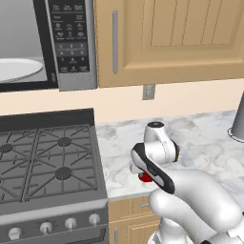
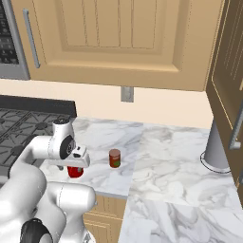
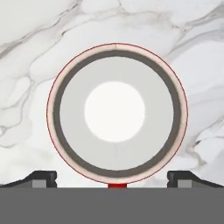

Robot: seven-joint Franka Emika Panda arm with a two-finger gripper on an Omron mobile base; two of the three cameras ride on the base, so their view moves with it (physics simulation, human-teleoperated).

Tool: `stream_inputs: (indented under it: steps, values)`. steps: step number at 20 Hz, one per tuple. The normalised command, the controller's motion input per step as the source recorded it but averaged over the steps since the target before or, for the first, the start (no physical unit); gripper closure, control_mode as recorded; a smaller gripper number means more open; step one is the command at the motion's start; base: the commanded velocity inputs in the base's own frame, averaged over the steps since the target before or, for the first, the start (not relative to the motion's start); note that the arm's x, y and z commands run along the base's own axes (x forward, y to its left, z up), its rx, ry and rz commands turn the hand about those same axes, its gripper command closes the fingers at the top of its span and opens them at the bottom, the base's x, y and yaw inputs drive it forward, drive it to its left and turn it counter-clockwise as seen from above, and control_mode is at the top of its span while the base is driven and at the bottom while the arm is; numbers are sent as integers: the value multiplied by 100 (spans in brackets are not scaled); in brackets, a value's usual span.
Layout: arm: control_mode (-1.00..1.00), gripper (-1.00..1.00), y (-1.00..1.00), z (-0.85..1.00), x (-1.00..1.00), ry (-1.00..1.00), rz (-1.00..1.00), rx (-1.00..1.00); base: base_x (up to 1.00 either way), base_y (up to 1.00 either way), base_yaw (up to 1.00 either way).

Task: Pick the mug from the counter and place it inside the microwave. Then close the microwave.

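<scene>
Gripper [image 3: 112,179]: hanging wide open, straight above the mug [image 3: 117,113], grasping nothing.
Mug: standing upright on the counter [image 2: 166,161], near the stove-side edge.
Risk: descending off-centre, a fingertip could clip the rim and tip it.

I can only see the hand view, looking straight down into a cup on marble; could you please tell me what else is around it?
Observer: A small dark red can stands on the counter to the right of the mug, clear of it.
Operator: Thank you. Is the microwave ready to take the mug?
Observer: Yes, the microwave is open up on the left, with its white plate showing inside.
Operator: And what lies below it?
Observer: A black gas stove, just left of the counter edge where the mug stands.
</scene>
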Motion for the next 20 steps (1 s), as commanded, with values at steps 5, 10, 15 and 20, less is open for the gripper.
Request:
stream_inputs:
  steps: [5, 10, 15, 20]
  values:
    - [-100, -100, -5, -17, 0, 0, -1, 0, 0, 0, 0]
    - [-100, -100, 0, -15, 0, 0, 0, 0, 0, 0, 0]
    - [-100, -100, 0, -13, -1, 0, 0, 0, 0, 0, 0]
    - [-100, -100, 0, -3, -11, 0, 0, 0, 0, 0, 0]
